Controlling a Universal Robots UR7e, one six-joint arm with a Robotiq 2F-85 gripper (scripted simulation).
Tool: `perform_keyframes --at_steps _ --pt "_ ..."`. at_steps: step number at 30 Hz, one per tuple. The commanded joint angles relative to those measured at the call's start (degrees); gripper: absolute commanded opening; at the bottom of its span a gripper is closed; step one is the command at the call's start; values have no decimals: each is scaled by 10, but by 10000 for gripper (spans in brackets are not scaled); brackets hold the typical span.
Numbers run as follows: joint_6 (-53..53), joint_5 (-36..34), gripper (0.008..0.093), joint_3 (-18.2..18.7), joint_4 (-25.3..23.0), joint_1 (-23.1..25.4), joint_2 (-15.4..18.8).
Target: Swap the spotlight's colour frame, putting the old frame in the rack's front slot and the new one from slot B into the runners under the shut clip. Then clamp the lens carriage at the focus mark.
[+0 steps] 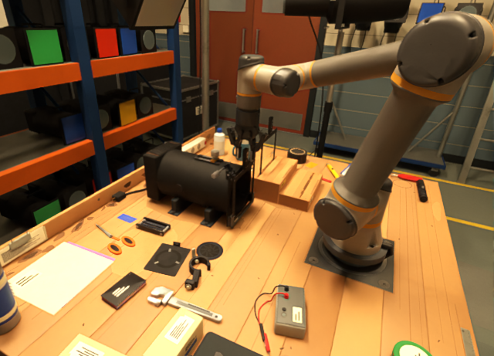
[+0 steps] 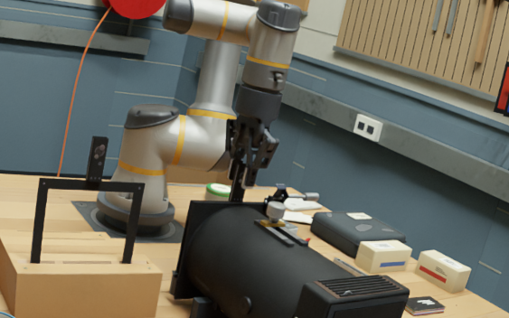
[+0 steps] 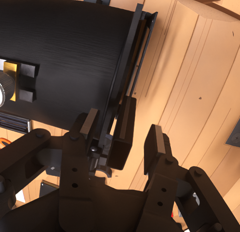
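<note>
My gripper [image 3: 122, 130] hangs open and empty over the front end of the black spotlight [image 1: 195, 181], its fingers on either side of the upright handle tab [image 3: 122, 130] of the colour frame [image 1: 244, 193] that sits in the runners at the lamp's face. On top of the barrel a knurled knob [image 2: 275, 210] stands on a slotted rail by a gold mark. Behind the lamp the stepped wooden rack [image 2: 73, 273] holds one black frame [image 2: 87, 217] upright in a slot. The clip over the runners is hidden by the fingers.
The robot's base [image 1: 351, 240] stands right of the lamp on the bench. Loose items lie in front: scissors [image 1: 119, 242], a gobo plate [image 1: 167, 258], a clamp [image 1: 195, 270], a wrench, a meter [image 1: 290, 311] and boxes. Shelving runs along the left edge.
</note>
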Motion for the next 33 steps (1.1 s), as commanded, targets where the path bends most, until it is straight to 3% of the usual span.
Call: perform_keyframes --at_steps 1,5,25,33 --pt "0 0 480 0 0 0 0" --pt "0 0 475 0 0 0 0" --pt "0 0 80 0 0 0 0" --pt "0 0 80 0 0 0 0"
